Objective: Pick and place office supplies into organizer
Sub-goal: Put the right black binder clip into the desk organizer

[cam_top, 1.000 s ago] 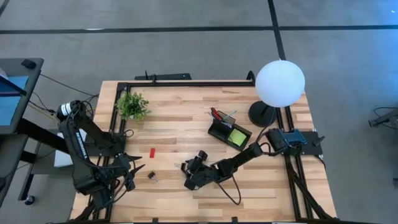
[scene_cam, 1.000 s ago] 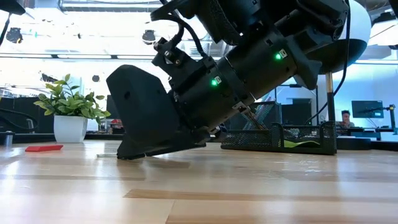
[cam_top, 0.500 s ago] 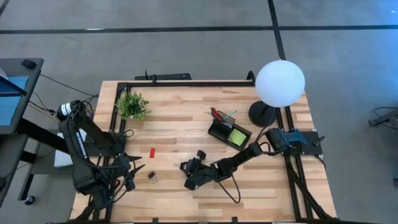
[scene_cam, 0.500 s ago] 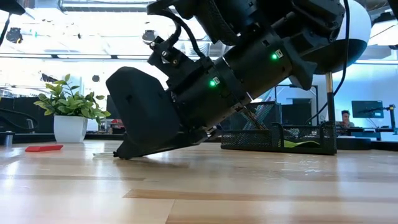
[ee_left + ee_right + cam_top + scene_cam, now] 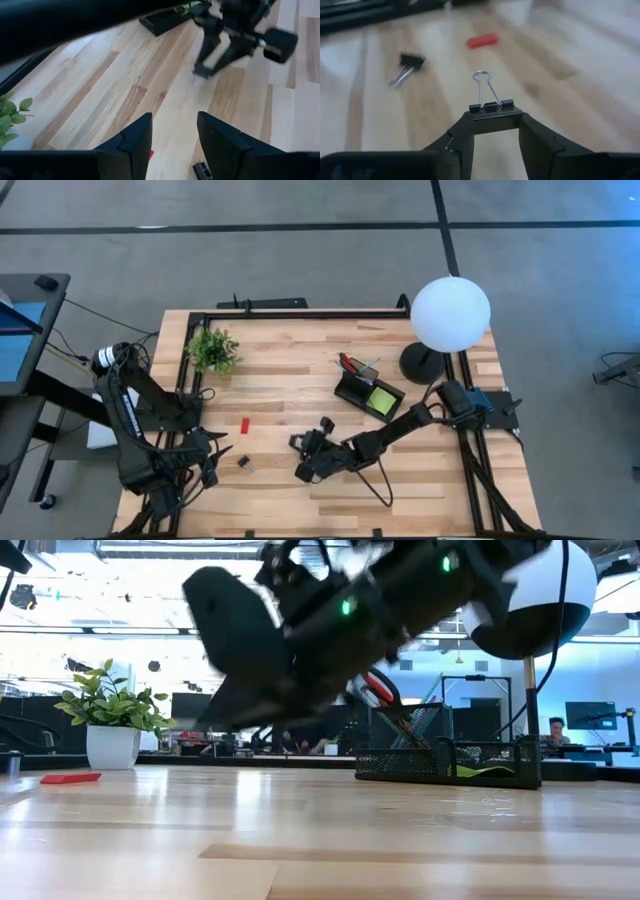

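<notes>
No legible writing shows anywhere; at lower centre the right gripper (image 5: 492, 129) pinches a black binder clip (image 5: 491, 107), while the left gripper (image 5: 173, 134), lower left, stands apart, empty.

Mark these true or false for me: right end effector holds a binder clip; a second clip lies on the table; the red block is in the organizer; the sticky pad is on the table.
1. The right end effector grips a binder clip. True.
2. A second clip lies on the table. True.
3. The red block is in the organizer. False: it lies on the table.
4. The sticky pad is on the table. False: it sits in the organizer.
</notes>
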Controlling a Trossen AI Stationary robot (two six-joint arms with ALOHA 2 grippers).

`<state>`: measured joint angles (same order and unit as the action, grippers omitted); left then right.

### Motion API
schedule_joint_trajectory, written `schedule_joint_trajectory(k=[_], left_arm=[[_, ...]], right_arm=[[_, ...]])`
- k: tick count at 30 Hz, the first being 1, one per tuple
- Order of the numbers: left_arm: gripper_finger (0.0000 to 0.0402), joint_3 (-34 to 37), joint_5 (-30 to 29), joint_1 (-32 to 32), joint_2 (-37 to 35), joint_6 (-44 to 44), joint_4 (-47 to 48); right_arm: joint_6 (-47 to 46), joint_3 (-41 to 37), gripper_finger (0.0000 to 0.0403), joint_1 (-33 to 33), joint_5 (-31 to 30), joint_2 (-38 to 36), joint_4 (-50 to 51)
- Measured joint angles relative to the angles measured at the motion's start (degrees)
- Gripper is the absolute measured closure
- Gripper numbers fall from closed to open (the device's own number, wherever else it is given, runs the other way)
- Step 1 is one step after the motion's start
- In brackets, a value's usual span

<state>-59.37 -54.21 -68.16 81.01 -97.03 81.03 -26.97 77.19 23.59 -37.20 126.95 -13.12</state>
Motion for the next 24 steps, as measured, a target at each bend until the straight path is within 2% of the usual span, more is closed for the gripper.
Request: schedule_joint_trajectory(k=[3, 5, 10, 14, 18, 24], left_arm=[[0.0248, 0.00, 0.01, 0.00, 0.18, -0.06, 0.02], [0.0248, 0.00, 0.02, 0.00, 0.32, -0.53, -0.02], [0.0248, 0.00, 0.04, -0.01, 0.39, -0.85, -0.84], [0.0248, 0.00, 0.05, 0.00, 0.39, -0.86, -1.29], [0.0248, 0.00, 0.06, 0.00, 0.41, -0.82, -2.10], [0.0248, 0.00, 0.09, 0.00, 0.42, -0.81, -2.57]], right_arm=[[-1.19, 0.08, 0.0283, 0.00, -5.34, -4.03, 6.56], [-5.42, 0.11, 0.0272, 0.00, -9.46, -7.43, 16.07], [-23.05, 0.09, 0.0267, -0.08, -16.14, -15.03, 42.36], [-37.51, 0.09, 0.0284, -0.91, -15.82, -18.07, 59.92], [-41.57, 0.06, 0.0276, -2.49, -11.46, -17.77, 66.71], [-41.29, 0.10, 0.0263, -5.58, -10.73, -14.11, 67.08]])
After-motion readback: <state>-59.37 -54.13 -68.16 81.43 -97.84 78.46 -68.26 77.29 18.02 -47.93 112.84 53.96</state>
